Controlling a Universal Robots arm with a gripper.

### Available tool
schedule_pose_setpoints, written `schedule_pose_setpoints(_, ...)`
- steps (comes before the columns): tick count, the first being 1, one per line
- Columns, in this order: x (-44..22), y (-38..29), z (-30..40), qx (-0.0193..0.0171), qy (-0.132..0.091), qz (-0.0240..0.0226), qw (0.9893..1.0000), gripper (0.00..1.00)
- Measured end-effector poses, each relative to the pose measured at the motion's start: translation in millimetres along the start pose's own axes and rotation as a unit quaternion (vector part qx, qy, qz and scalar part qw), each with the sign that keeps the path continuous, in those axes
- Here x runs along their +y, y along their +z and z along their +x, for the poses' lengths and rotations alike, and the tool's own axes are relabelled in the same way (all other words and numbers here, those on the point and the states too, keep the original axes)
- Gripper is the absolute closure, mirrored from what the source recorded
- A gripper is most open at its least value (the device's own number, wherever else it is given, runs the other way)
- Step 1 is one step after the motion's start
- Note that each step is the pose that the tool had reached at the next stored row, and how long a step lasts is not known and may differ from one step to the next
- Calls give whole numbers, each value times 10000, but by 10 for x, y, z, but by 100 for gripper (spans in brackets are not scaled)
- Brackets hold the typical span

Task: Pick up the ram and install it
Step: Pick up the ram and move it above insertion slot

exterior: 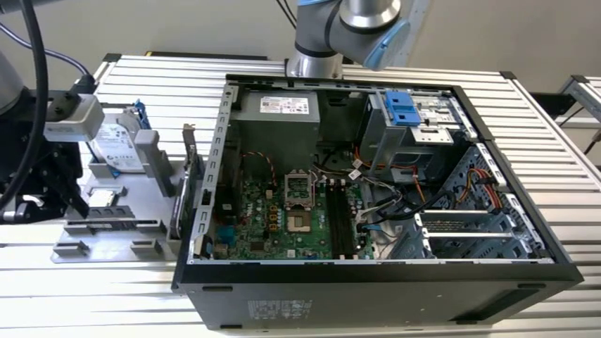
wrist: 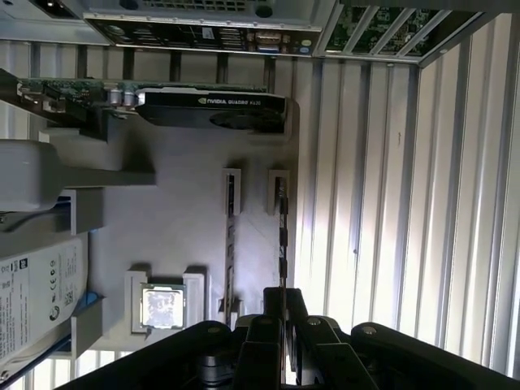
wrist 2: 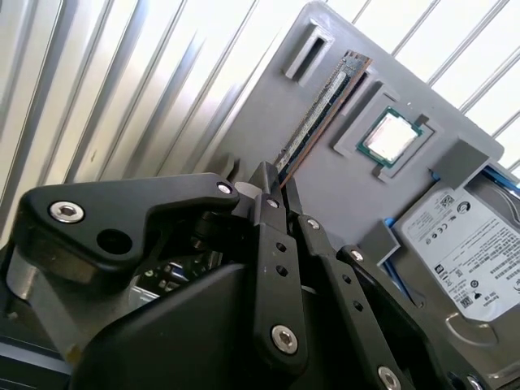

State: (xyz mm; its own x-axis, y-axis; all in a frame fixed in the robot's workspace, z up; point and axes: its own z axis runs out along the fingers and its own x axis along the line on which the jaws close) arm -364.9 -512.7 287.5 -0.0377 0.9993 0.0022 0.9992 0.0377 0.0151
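The ram [wrist 2: 321,114] is a long narrow stick held on edge clear above the grey holder tray [wrist 2: 325,191]. In the first wrist view the ram [wrist: 282,231] runs straight away from the black fingers [wrist: 272,305]. My gripper [wrist 2: 279,185] sits at the stick's near end, its two fingers pressed close on either side of the board. In the exterior view the gripper [exterior: 73,210] hangs over the tray's end away from the case, on that view's left. The motherboard's black memory slots [exterior: 340,218] lie inside the open computer case [exterior: 376,274].
On the tray sit a square silver processor chip [wrist 2: 392,136], a hard drive [wrist 2: 455,236] and a graphics card [wrist: 211,110]. The case stands on the ribbed metal table [exterior: 554,141], on the exterior view's right of the tray. Cables cross the case interior.
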Motion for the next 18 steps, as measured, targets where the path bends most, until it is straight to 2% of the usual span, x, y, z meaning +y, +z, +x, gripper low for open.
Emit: schedule_pose_setpoints(18,2,-112,0,-11,0,1,10000,100)
